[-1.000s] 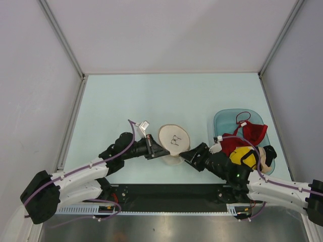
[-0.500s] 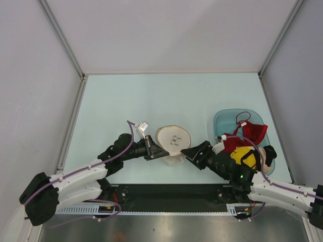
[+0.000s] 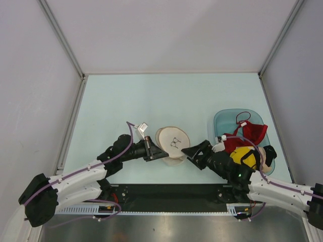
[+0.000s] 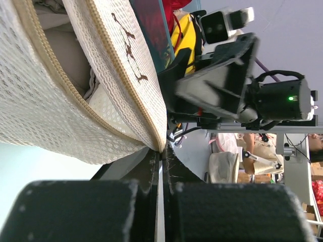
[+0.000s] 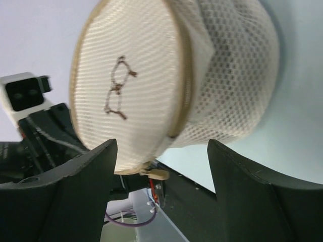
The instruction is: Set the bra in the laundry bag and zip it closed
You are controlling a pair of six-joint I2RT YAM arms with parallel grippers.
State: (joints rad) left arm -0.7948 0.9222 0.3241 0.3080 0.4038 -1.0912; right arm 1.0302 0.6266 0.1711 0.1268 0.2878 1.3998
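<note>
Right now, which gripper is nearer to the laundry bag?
Left. The left gripper is shut on the laundry bag at the zip rim on its near-left edge. The right gripper hangs open just off the bag's right side, apparently not touching it.

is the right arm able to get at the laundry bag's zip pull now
Probably yes: the right tool is open and the zip pull hangs from the laundry bag just ahead, nothing between; the left tool pinches its rim.

Left of the laundry bag (image 3: 174, 140), the left arm (image 3: 75, 180) is white with black joints and a purple cable; right of it, the right arm (image 3: 275, 187) matches.
</note>
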